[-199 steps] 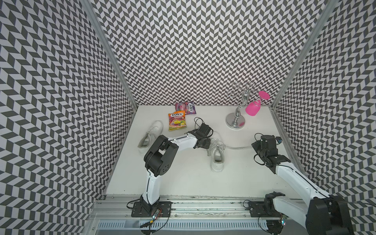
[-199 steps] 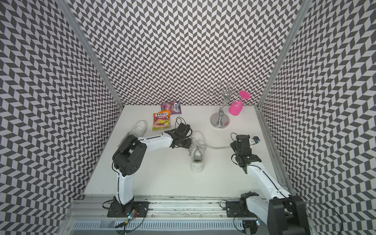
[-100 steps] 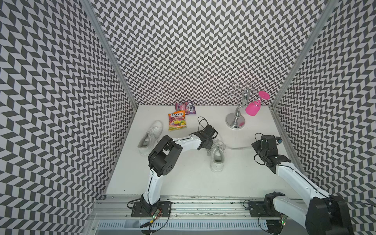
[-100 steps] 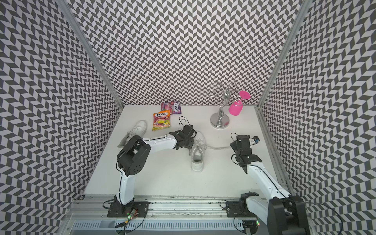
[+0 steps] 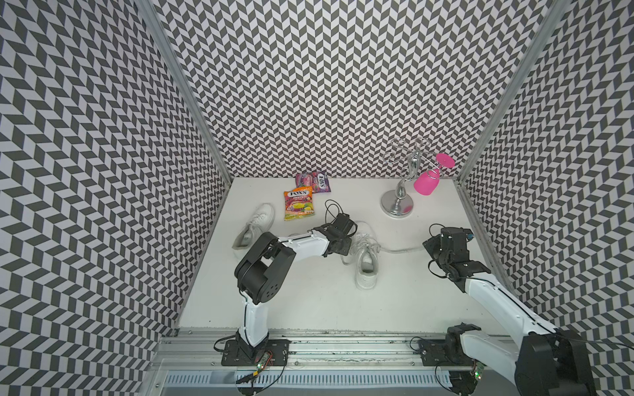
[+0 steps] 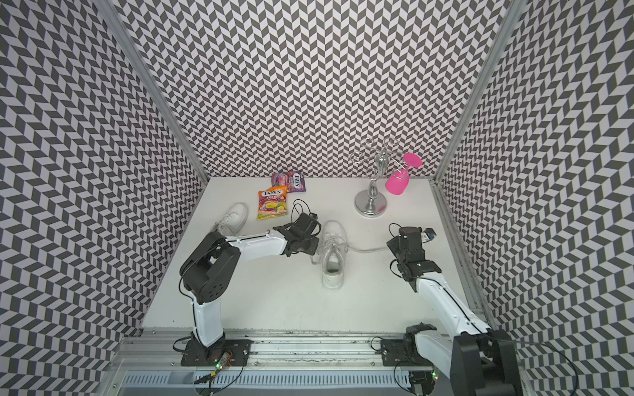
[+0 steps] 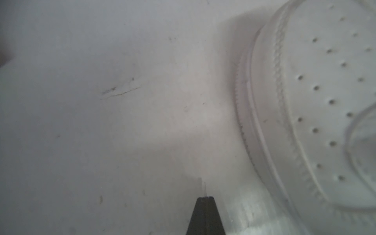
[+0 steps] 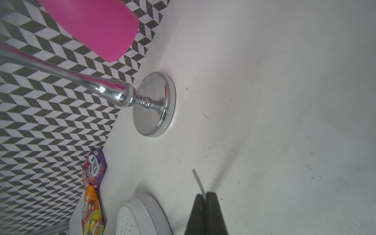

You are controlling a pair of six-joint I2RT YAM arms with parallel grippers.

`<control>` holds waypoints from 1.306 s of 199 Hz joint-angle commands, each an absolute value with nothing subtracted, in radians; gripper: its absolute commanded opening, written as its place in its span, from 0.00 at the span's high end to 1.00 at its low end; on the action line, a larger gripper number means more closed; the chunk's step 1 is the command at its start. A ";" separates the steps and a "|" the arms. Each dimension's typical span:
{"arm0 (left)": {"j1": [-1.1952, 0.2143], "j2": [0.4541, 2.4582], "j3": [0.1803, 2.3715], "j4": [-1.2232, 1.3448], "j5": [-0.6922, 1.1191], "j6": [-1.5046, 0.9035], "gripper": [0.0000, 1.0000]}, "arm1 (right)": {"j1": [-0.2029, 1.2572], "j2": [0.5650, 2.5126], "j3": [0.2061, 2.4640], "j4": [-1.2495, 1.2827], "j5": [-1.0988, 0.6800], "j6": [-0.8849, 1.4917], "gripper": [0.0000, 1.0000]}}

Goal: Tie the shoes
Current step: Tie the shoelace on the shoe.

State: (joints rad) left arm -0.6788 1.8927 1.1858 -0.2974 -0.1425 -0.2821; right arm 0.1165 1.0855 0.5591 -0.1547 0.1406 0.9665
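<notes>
where perforated, smooth white sneaker (image 7: 317, 97)

We find one shoe (image 5: 366, 255) at frame centre in both top views, with the second shoe (image 5: 254, 225) to its upper left by the left wall. Two snack packets (image 5: 298, 204) lie above and between them, near the back wall. The stand (image 5: 397, 205) sits at upper right, a cup (image 5: 425, 182) hanging on it.
</notes>
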 commanded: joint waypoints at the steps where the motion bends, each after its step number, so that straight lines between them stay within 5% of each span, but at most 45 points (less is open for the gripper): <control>1: -0.628 1.753 1.145 -0.227 -0.101 -0.289 1.00 | 0.110 1.061 0.601 -0.026 0.044 0.849 1.00; 82: -0.480 1.443 1.124 -0.106 -0.179 -0.224 1.00 | 0.110 0.982 0.680 0.172 0.031 0.600 1.00; 142: -0.394 1.304 1.101 -0.092 -0.340 -0.248 1.00 | 0.110 0.903 0.726 0.074 0.430 0.572 1.00; 260: -0.193 1.126 0.934 -0.064 -0.402 -0.321 1.00 | 0.105 0.900 0.712 -0.071 0.873 0.594 1.00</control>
